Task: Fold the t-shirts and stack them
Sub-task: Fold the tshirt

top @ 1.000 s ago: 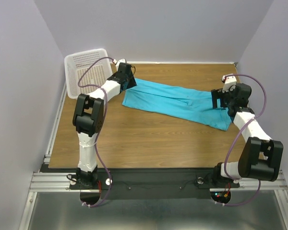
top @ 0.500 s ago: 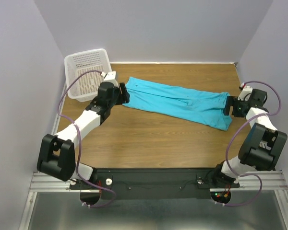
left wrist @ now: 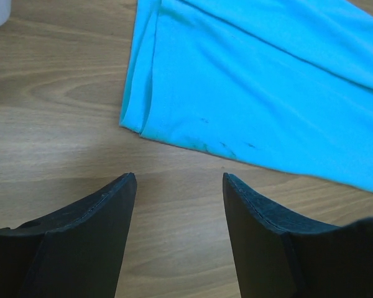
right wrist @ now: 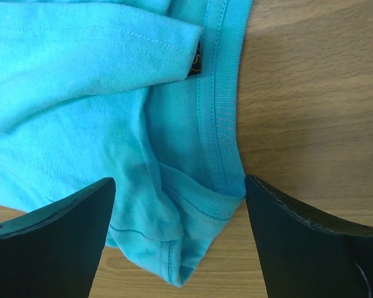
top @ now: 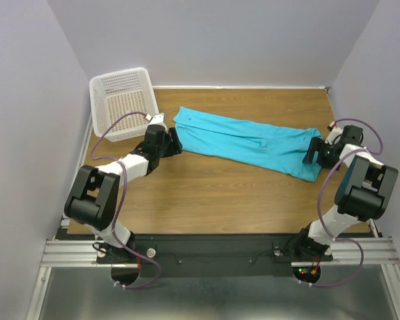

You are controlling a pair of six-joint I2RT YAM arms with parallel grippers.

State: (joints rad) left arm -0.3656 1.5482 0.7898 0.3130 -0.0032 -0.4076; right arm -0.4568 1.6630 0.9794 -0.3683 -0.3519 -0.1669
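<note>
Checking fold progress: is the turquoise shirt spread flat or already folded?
Partly folded: the shirt lies as a long narrow strip on the table, doubled layers visible at both ends.

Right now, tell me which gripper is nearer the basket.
Left. The left gripper lies just right of the basket, at the shirt's left end; the right gripper is across the table at the shirt's other end.
</note>
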